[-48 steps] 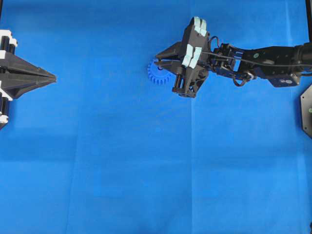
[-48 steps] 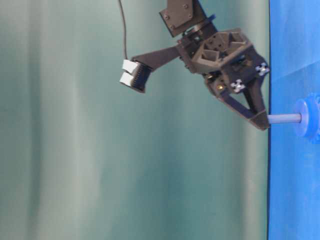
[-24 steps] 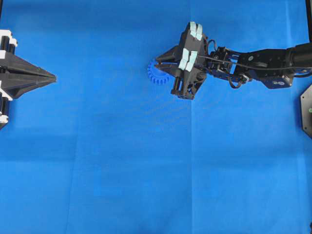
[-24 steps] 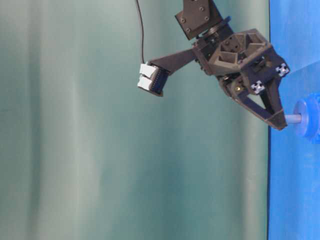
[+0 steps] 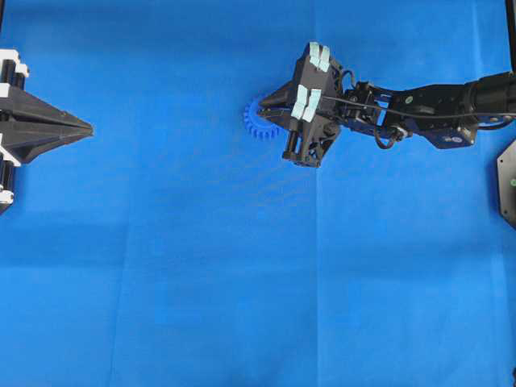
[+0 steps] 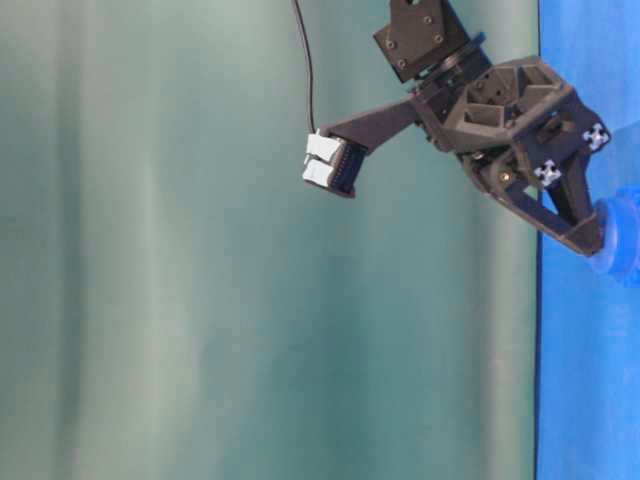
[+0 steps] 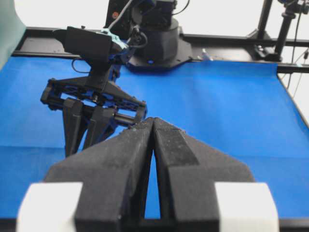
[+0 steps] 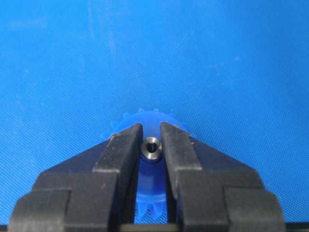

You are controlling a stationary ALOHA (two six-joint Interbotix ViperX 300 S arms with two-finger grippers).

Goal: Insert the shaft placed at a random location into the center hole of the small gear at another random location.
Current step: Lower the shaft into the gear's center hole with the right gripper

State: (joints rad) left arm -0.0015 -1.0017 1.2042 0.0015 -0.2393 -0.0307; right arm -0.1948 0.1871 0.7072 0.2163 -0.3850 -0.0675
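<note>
Shaft (image 8: 151, 148) between right tool (image 8: 151, 140) tips

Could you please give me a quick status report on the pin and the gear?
Right gripper shut on the pin, fingertips down at the blue gear. Pin sunk into the gear's hub. Left gripper shut, parked far off. Nothing in the way.

A blue cloth (image 5: 242, 266) is spread flat across the whole work surface, and faint fold creases are seen running through it. A plain grey-green backdrop (image 6: 200, 300) is seen in the table-level view. A black frame rail (image 7: 231, 39) is seen along the cloth's far edge in the left wrist view
</note>
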